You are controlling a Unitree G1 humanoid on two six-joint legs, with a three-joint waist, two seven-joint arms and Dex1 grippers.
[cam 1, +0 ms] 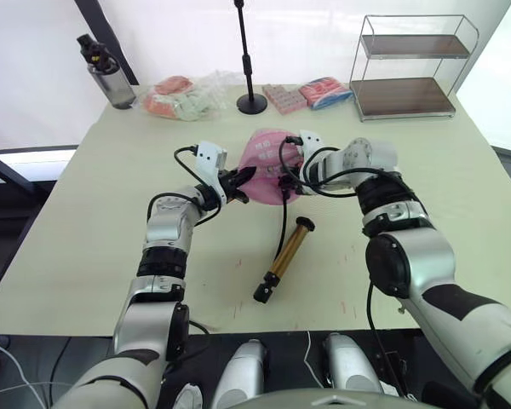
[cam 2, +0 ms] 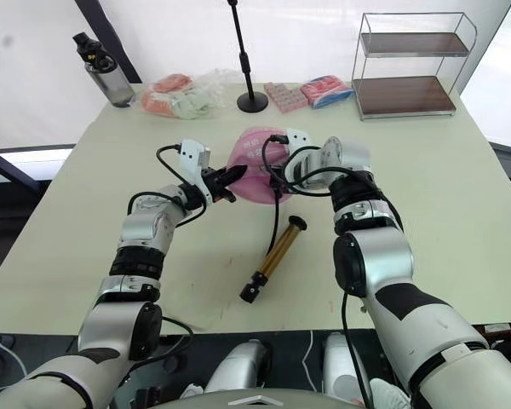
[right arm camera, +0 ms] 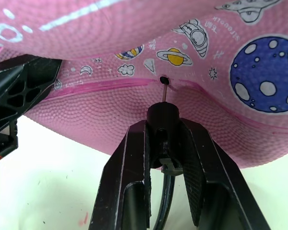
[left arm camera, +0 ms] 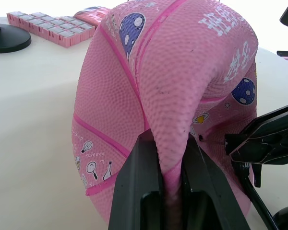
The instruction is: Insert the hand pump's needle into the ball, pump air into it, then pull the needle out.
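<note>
The pink ball (cam 1: 268, 158) lies partly deflated mid-table, printed with planets and pale lettering. My left gripper (left arm camera: 170, 158) is shut on a fold of the ball's skin at its left side (cam 1: 241, 180). My right gripper (right arm camera: 164, 128) is shut on the black fitting of the needle (right arm camera: 163, 94). The thin silver pin's tip is at the ball's tiny black valve hole (right arm camera: 163, 80). The hand pump (cam 1: 287, 251), with its gold barrel and black ends, lies on the table in front of the ball. Its black hose (cam 1: 283, 213) runs up to my right gripper (cam 1: 289, 179).
Along the table's (cam 1: 85, 213) far edge stand a water bottle (cam 1: 109, 75), bagged packets (cam 1: 183, 98), a black pole on a round base (cam 1: 252, 102), pink packets (cam 1: 285, 96) and a wire shelf (cam 1: 404, 64).
</note>
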